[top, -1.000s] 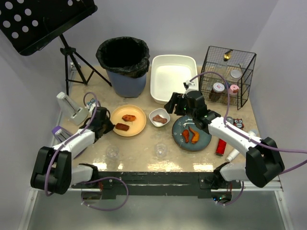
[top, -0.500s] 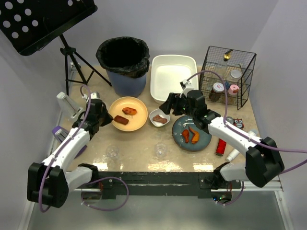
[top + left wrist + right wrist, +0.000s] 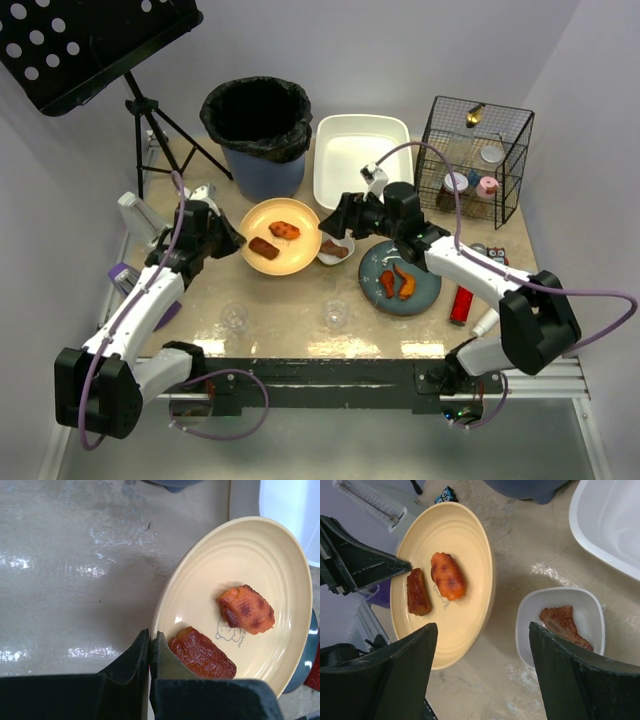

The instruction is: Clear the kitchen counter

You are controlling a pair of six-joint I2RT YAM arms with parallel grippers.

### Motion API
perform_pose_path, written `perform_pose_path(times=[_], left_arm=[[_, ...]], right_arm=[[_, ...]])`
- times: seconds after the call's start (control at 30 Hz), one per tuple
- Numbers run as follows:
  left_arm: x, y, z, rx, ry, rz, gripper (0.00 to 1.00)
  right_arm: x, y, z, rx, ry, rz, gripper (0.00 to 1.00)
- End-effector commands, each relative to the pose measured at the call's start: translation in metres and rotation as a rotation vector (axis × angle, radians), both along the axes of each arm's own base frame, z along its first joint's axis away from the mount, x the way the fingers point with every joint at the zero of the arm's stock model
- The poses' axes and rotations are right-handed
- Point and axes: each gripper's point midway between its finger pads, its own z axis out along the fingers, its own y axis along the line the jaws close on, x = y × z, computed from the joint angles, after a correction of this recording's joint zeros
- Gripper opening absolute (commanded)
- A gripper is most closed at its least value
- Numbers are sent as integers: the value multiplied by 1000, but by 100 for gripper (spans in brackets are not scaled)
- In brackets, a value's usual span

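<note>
Left end effector (image 3: 150,649) is clenched on the near rim of the yellow plate (image 3: 240,555), tilting it above the table (image 3: 75,580). Right end effector (image 3: 482,630) hovers released over the plate's far edge, with the white bowl (image 3: 535,640) just beside it.

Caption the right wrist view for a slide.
Right gripper, fingers open, above the yellow plate of two browned food pieces and a white bowl holding one.

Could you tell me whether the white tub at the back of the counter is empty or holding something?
Empty: in the top view the white tub shows only bare floor, nothing inside.
</note>
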Motion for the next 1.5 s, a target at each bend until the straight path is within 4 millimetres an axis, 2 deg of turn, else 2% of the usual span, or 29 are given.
perform_pose_path(times=[0.0,0.4,0.7,0.9,1.0,1.13,1.47], left_arm=[[15,-21,46,-74,-137,-114,0],[7,-39,51,-77,-165,-280,0],[5,-47,48,-73,-162,-364,0],[5,-49,50,-61,-175,-397,0],[5,-51,48,-59,-175,-415,0],[5,-52,44,-52,-171,-434,0],[10,-48,34,-19,-160,-418,0]], right_arm=[[1,15,22,104,-28,35,79],[9,23,7,87,1,59,75],[11,28,-3,88,29,70,63],[12,27,-17,26,51,92,56],[9,29,-19,24,58,113,51],[6,33,-20,27,65,146,39],[-6,40,-28,44,105,231,17]])
